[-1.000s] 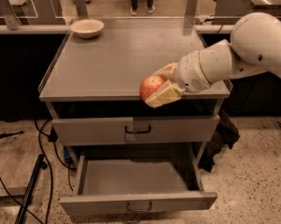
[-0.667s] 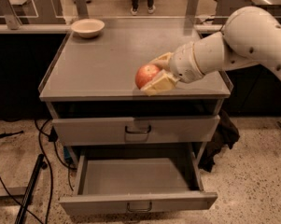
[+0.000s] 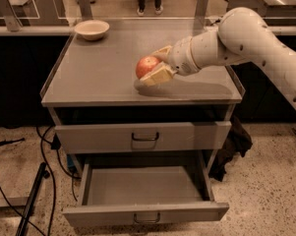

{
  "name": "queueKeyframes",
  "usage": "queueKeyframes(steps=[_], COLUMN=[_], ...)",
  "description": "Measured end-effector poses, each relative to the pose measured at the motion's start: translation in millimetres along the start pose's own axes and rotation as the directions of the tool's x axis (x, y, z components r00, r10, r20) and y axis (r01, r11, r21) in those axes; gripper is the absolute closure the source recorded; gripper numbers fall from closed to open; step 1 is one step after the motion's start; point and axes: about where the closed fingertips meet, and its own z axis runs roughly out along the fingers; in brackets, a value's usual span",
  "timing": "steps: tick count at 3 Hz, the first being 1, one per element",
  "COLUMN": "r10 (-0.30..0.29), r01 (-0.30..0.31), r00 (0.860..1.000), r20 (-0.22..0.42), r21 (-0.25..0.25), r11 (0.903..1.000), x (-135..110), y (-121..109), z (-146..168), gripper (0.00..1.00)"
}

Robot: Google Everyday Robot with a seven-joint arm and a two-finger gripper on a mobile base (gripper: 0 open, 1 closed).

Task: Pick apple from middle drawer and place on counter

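Grey bench (image 3: 98,77) fills your view, with a cream bowl (image 3: 92,29) at its far left corner. Your pincer (image 3: 150,68) reaches in from the right, clamped on the red apple (image 3: 145,64) — held low over the bench's near middle. Below, the middle drawer (image 3: 137,187) stands pulled out toward you.

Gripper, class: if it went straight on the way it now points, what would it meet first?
The gripper, shut on the apple, points left and slightly down: probably bare counter first; the bowl sits farther back.
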Motion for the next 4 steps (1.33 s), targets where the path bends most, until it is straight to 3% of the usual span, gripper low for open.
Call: queueKeyframes(steps=[3, 4], r10=[0.109, 0.110], r01=[-0.109, -0.110], r00=[0.994, 0.994], r20=[-0.030, -0.030], r21=[-0.002, -0.002], r11=[0.9940, 0.9940], x=[34.5, 34.7], y=[-24.1, -24.1], z=[35.1, 35.2], gripper=[1.00, 0.81])
